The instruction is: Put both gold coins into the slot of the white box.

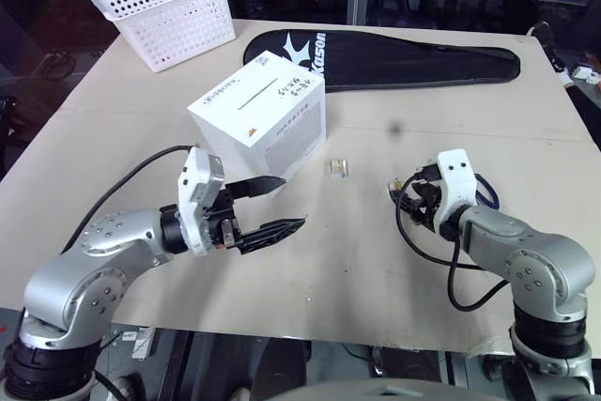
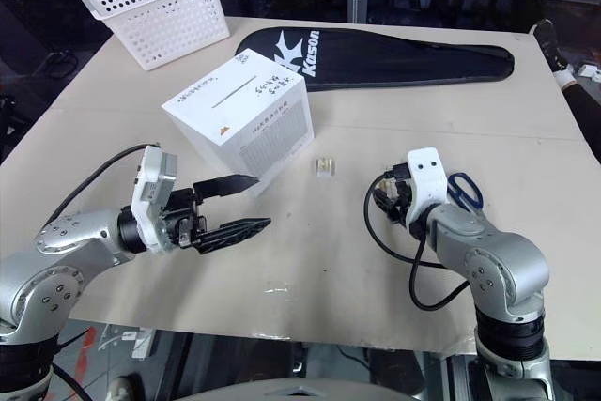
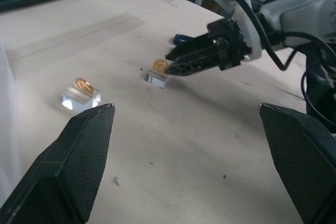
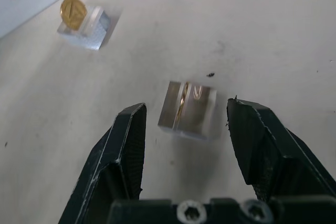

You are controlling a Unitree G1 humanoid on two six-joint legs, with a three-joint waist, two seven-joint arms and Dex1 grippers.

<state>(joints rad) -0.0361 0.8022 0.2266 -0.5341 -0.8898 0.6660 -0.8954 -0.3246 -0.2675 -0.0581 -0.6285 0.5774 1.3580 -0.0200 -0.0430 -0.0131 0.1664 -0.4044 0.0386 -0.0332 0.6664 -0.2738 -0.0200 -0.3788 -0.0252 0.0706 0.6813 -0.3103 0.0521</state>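
Your right gripper (image 4: 184, 129) is open, its two black fingers on either side of a small clear plastic block (image 4: 190, 109) holding a shiny gold coin (image 4: 181, 106) on edge. The coin sits mid-frame, edge toward you. Your left gripper (image 1: 272, 204) is open, empty, farther away.

table (image 1: 310, 260): one case between the arms
box (image 1: 258, 119): stands just past the left gripper (image 1: 268, 206), blocking the way forward
cases: one (image 4: 189, 109) between the right gripper's (image 4: 186, 124) parted fingers, other (image 4: 86, 24) near the box
basket (image 1: 169, 11), black bag (image 1: 394, 58): far edge
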